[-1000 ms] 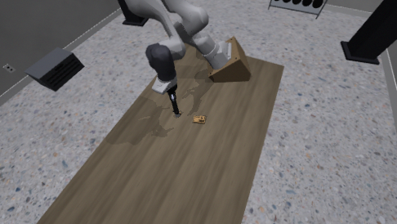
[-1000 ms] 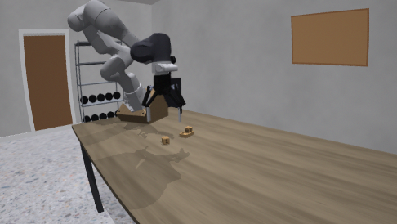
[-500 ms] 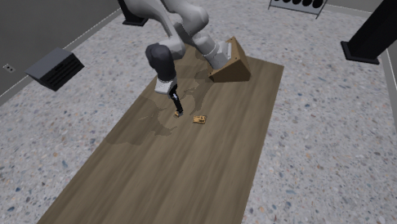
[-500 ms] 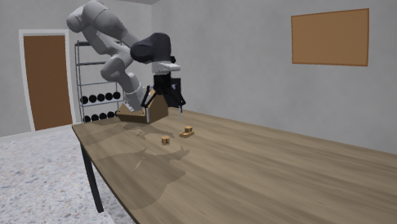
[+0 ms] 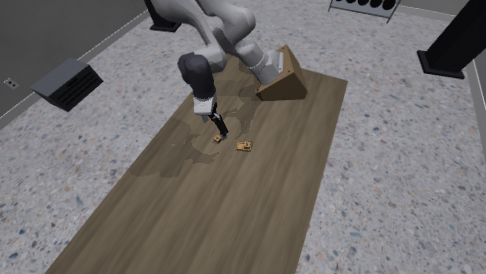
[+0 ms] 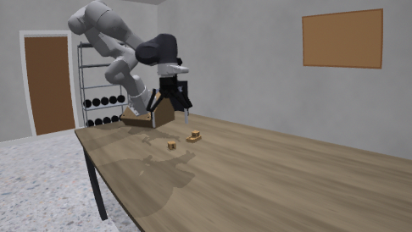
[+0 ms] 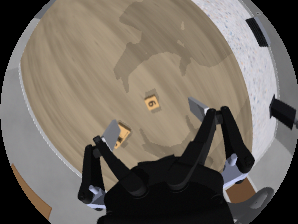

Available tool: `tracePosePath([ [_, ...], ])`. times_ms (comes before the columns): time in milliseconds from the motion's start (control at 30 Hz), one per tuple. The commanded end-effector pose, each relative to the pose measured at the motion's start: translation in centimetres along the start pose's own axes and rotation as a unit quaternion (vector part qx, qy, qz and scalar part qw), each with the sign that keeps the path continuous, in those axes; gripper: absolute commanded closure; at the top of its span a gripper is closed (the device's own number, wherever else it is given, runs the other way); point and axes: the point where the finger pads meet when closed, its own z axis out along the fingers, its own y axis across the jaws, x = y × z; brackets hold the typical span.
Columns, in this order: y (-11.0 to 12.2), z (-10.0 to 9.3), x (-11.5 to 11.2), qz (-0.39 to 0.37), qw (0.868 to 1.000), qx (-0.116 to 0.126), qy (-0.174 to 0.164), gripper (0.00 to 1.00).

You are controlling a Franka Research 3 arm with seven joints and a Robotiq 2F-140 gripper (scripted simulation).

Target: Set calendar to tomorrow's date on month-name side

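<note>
The small wooden calendar tray [image 5: 240, 149] [image 6: 190, 139] [image 7: 121, 135] lies flat on the table and holds one digit cube [image 5: 245, 145] [image 6: 196, 134]. The other digit cube [image 5: 218, 138] [image 6: 171, 145] [image 7: 152, 103] stands loose on the table a short way to the tray's left. My gripper [image 5: 220, 130] [image 6: 169, 121] [image 7: 153, 115] is wide open and empty. It hangs above the loose cube, well clear of it. In the wrist view the left finger hides part of the tray. The loose cube's digit reads as a 6 or a 9.
A wooden wedge-shaped block [image 5: 282, 80] [image 6: 163, 112] stands at the arm's base at the table's far end. A metal shelf rack [image 6: 95, 102] with dark balls stands behind the table, off the top.
</note>
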Motion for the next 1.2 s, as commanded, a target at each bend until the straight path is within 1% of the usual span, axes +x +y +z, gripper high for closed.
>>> tracePosePath([
  [0,0.18,-0.07,0.21,-0.071,0.997,0.001,-0.004,0.0],
  [67,0.18,-0.09,0.2,-0.101,0.995,0.001,-0.004,0.0],
  [333,0.17,-0.13,0.19,-0.159,0.987,0.001,-0.004,0.0],
  [500,0.16,-0.17,0.18,-0.207,0.978,0.002,-0.004,0.0],
  [567,0.16,-0.17,0.18,-0.207,0.978,0.002,-0.004,0.0],
  [600,0.16,-0.18,0.17,-0.229,0.974,0.002,-0.004,0.0],
  [867,0.15,-0.22,0.16,-0.294,0.956,0.002,-0.004,0.0],
  [900,0.15,-0.22,0.16,-0.295,0.955,0.002,-0.004,0.0],
  [933,0.14,-0.23,0.15,-0.309,0.951,0.002,-0.004,0.0],
  [1067,0.14,-0.25,0.14,-0.34,0.94,0.002,-0.004,0.0],
  [1133,0.14,-0.25,0.14,-0.34,0.94,0.002,-0.004,0.0],
  [1167,0.13,-0.26,0.14,-0.358,0.934,0.002,-0.004,0.0],
])
